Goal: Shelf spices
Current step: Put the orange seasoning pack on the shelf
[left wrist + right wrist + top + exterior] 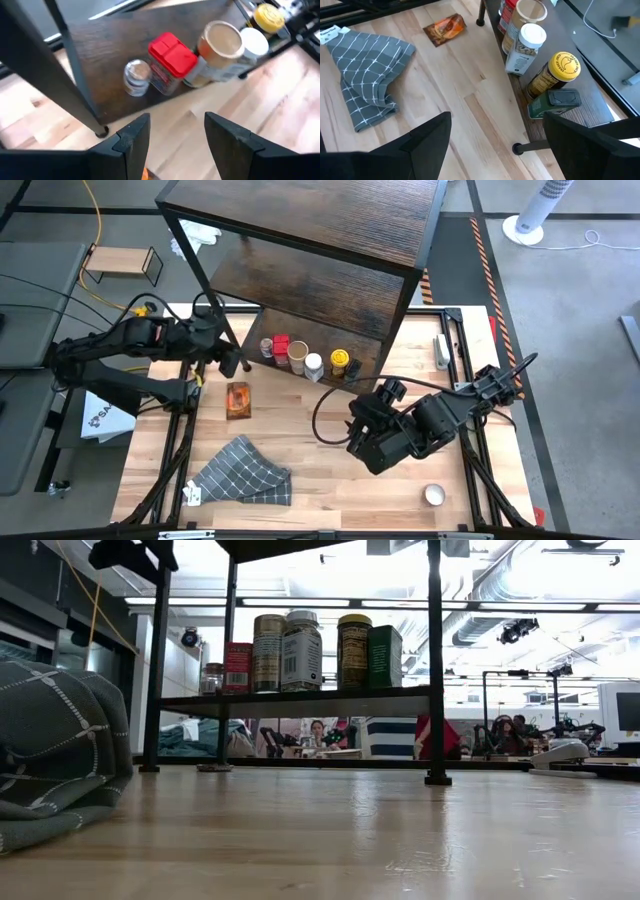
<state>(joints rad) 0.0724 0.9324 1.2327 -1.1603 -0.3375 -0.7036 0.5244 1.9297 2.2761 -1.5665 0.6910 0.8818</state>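
Observation:
Several spices stand in a row on the shelf's lowest dark board: a small clear jar, a red-lidded tin, a tan-lidded jar, a white-lidded jar, a yellow-lidded bottle and a dark green tin. My left gripper is open and hovers over the table in front of the row's left end, holding nothing. My right gripper is also open and empty. It is raised over the table near the row's right end.
An orange packet lies on the table in front of the shelf. A grey checked cloth is bunched near the near edge. A small white round thing sits at the near right. A light-wood stand is beyond the table's far left.

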